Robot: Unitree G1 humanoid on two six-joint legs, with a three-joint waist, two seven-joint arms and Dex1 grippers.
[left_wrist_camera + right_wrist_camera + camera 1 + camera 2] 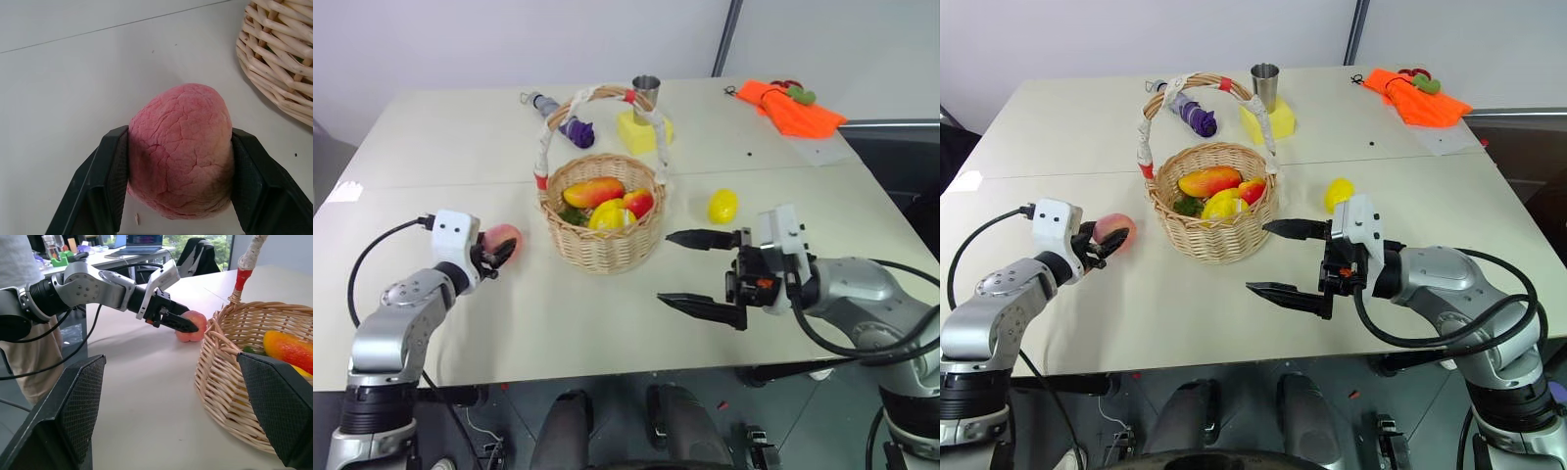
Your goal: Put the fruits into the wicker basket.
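Pink peach (181, 152) is clamped in the left gripper (495, 253) just left of the wicker basket (603, 245), probably ready to lift in. Right gripper (703, 271) gapes empty beside it; lemon (722, 206) waits right of the basket.

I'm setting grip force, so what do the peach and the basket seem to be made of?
The peach looks like soft foam or rubber, not real fruit: its matte pink skin is crazed with fine cracks where the left gripper is shut on it. The wicker basket looks like woven pale cane, with round unvarnished strands.
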